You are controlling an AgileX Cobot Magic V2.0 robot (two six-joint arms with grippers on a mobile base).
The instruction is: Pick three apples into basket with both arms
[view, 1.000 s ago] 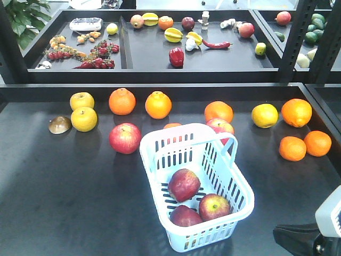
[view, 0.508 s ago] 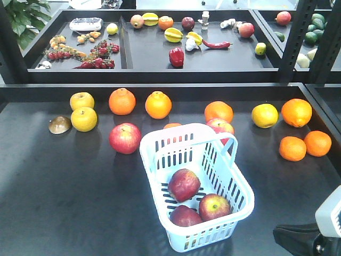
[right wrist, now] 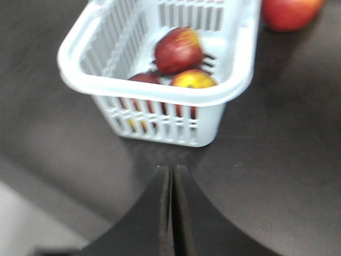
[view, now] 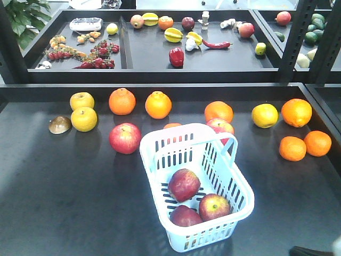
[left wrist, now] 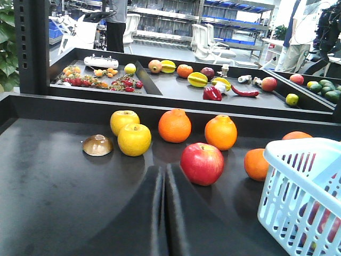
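Three apples (view: 184, 184) lie in the basket (view: 160, 160); oranges (view: 122, 101) behind it.

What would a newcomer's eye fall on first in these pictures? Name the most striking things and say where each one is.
First, the white basket near the front middle of the dark table, holding three red apples. Next, a loose red apple just left of it, with a row of oranges and yellow fruits behind. Both wrist views show the left gripper and right gripper shut and empty.
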